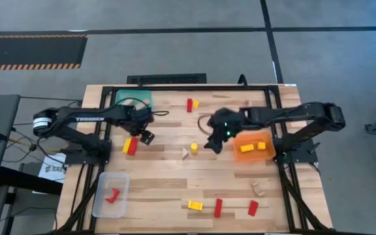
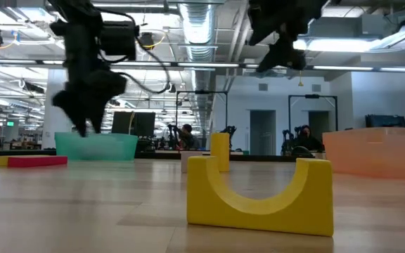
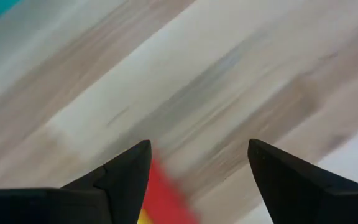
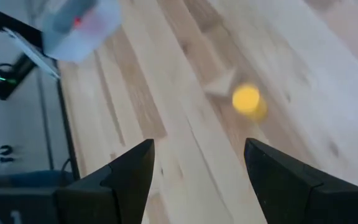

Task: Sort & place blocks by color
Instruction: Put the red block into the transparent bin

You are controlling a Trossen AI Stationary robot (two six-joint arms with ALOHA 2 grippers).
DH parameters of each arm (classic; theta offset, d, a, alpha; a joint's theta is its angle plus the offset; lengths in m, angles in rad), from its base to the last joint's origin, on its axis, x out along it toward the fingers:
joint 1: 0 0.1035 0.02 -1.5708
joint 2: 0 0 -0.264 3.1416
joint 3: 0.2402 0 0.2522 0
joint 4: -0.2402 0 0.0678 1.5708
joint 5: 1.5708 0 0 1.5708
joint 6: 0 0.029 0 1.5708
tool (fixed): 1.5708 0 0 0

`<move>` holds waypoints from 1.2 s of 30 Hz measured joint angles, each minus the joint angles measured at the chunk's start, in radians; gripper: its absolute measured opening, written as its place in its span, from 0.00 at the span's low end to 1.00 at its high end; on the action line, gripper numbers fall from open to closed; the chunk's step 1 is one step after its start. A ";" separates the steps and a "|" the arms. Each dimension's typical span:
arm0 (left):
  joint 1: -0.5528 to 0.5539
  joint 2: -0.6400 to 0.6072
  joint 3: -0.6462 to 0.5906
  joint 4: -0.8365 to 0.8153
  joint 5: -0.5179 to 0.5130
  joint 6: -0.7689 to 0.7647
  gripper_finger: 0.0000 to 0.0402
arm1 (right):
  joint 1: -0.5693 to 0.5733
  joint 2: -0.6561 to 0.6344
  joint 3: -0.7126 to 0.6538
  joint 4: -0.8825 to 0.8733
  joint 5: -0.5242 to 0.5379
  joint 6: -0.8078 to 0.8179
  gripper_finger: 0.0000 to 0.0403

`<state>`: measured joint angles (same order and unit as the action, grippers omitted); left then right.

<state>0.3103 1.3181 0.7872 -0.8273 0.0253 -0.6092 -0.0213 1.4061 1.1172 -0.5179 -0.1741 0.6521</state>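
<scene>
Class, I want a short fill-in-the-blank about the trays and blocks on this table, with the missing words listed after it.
1. The orange tray holds two ____ blocks.
2. The clear tray holds one ____ block.
3. The teal tray holds ____ blocks.
4. The right gripper, fingers open, hovers beside a yellow ____.

Missing words: yellow; red; no; cylinder

Robotics lab or industrial workspace — open ceiling with exposed ducts and strip lights, grey concrete floor with hazard-striped matting. Beyond the wooden table, people sit at workstations among other rigs — doors behind them.
</scene>
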 joint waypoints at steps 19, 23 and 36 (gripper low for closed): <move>-0.214 0.252 0.001 1.047 0.248 0.624 0.63 | 0.584 0.005 -0.007 -0.468 0.147 0.840 0.67; -0.218 0.281 0.001 1.085 0.249 0.594 0.63 | 0.709 0.005 -0.075 -0.465 0.072 1.090 0.67; -0.217 0.285 0.001 1.110 0.255 0.560 0.63 | 0.783 0.006 -0.281 -0.213 -0.015 1.228 0.67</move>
<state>0.0933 1.6035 0.7883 0.2829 0.2800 -0.0487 0.7620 1.4124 0.8360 -0.7308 -0.1893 1.8805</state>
